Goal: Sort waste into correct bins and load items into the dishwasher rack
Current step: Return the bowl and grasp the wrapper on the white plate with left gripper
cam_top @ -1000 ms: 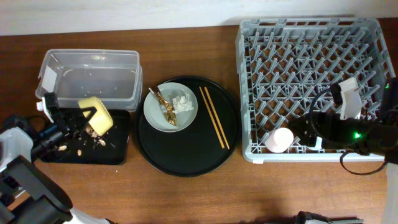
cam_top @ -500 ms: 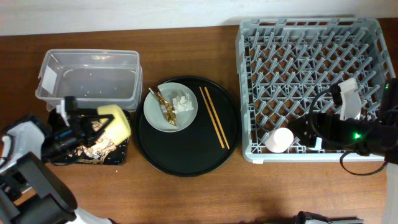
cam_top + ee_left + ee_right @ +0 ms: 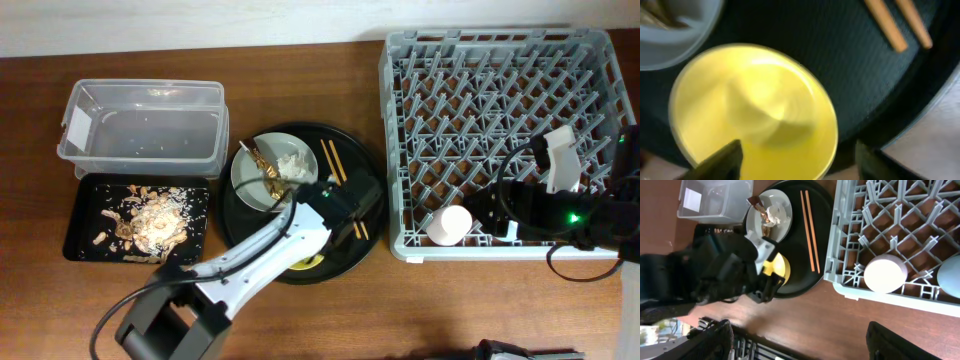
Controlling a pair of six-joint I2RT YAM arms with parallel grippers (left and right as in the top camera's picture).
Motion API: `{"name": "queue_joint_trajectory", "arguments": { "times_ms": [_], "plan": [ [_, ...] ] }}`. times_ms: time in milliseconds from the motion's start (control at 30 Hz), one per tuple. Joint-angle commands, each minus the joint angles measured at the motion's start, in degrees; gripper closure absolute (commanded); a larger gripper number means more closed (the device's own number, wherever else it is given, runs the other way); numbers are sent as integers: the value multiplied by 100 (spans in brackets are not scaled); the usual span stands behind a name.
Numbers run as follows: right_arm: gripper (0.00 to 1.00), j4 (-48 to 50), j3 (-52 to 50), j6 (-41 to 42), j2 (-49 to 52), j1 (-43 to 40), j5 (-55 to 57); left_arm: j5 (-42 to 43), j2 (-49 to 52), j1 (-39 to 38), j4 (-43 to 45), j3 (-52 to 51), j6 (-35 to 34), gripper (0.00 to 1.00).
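Yellow bowl (image 3: 752, 112) directly below spread left tool (image 3: 797, 162), over round tray (image 3: 860, 90).

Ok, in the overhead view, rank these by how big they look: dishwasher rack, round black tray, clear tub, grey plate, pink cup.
1. dishwasher rack
2. round black tray
3. clear tub, not far behind; its raised rim is nearer the camera
4. grey plate
5. pink cup

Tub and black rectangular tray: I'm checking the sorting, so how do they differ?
The tub is clear and deep; the tray is black and shallow. The tub looks almost empty, while the tray holds scraps. The tub carries a white label; the tray has none. Both are rectangular and sit together on the left.
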Motion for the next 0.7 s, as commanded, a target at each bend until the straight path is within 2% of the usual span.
{"name": "queue_joint_trajectory", "arguments": {
  "times_ms": [0, 33, 67, 100, 167, 200, 233, 267, 300, 333, 433, 467, 500, 600, 633, 667],
  "plan": [
    [14, 7, 42, -44, -11, -20, 15, -1222, -33, 203, -284, 1353, 728, 17],
    [14, 9, 42, -44, -11, -20, 15, -1290, -31, 560, 184, 1504, 1220, 18],
    [14, 9, 42, -44, -11, -20, 15, -688, 170, 1147, 815, 1502, 1604, 19],
    [14, 9, 42, -44, 11, -20, 15, -37, 555, 1641, 1187, 1502, 1679, 22],
    [14, 9, 42, -44, 87, -20, 13, 739, 1235, 2063, 1499, 1502, 1676, 26],
    [14, 9, 42, -44, 149, -20, 13, 785, 1687, 2173, 1600, 1502, 1676, 27],
    [14, 9, 42, -44, 210, -20, 13, 815, 1963, 2173, 1655, 1502, 1676, 33],
    [14, 7, 42, -42, 238, -20, 11, 855, 2048, 2142, 1659, 1502, 1676, 44],
    [14, 7, 42, -42, 247, -20, 11, 925, 2024, 2094, 1652, 1515, 1676, 79],
    [14, 0, 42, -44, 247, -20, 11, 935, 1974, 2096, 1432, 1692, 1672, 100],
    [14, -22, 42, -42, 247, -20, 11, 828, 1683, 2315, -341, 3536, 1672, 100],
    [14, -46, 42, -42, 247, -20, 11, 507, 1580, 2529, -776, 4096, 1672, 100],
    [14, -57, 42, -42, 247, -20, 11, 179, 1497, 2968, -1016, 4520, 1672, 100],
    [14, -55, 42, -42, 247, -20, 11, 129, 1515, 4249, -649, 4529, 1486, 100],
    [14, -55, 42, -42, 247, -20, 11, 278, 1565, 4690, -356, 4527, 1438, 87],
    [14, -57, 42, -42, 247, -20, 11, 815, 1670, 4953, -166, 4529, 1641, 13]
  ]
}}
